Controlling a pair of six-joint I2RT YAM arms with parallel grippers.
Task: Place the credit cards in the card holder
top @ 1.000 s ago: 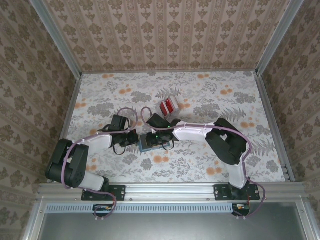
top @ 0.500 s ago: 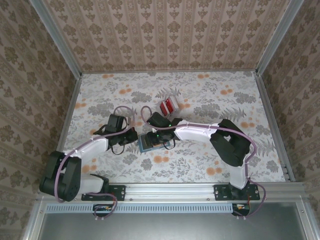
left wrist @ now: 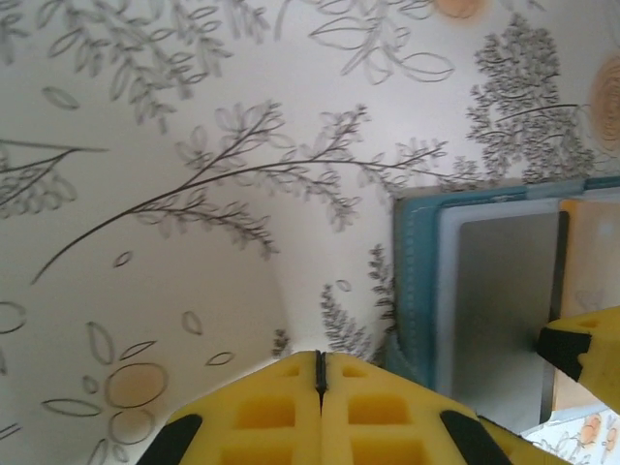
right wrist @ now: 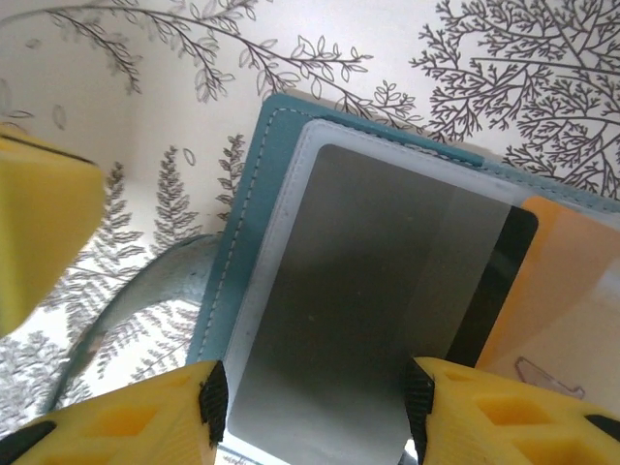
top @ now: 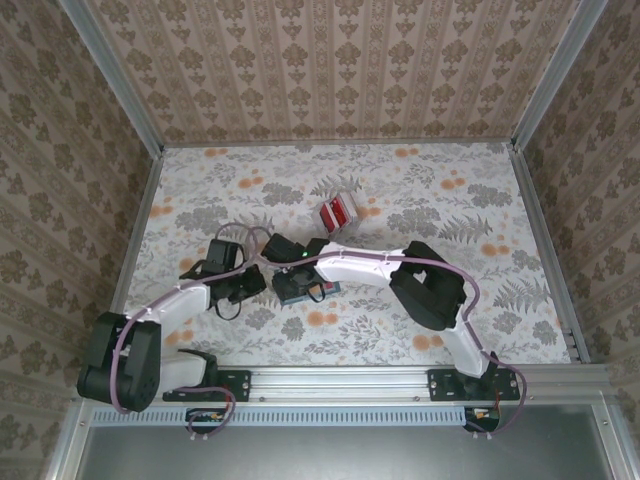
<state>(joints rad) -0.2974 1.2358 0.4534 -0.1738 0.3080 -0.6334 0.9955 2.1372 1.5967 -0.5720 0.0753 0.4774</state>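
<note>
Teal card holder [right wrist: 254, 194] open, grey-and-orange inside.

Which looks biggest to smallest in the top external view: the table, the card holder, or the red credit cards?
1. table
2. card holder, partly under the right gripper
3. credit cards
The last two look close, so that order is unsure.

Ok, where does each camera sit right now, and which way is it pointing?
Top external: above and behind the bases, looking down on the table; left arm, right arm, card holder and credit cards.
Left wrist: looks down past its shut left tool at the card holder's edge.
Right wrist: looks down between the open right tool's fingers at its clear window.
Shared: the card holder, in all three.
</note>
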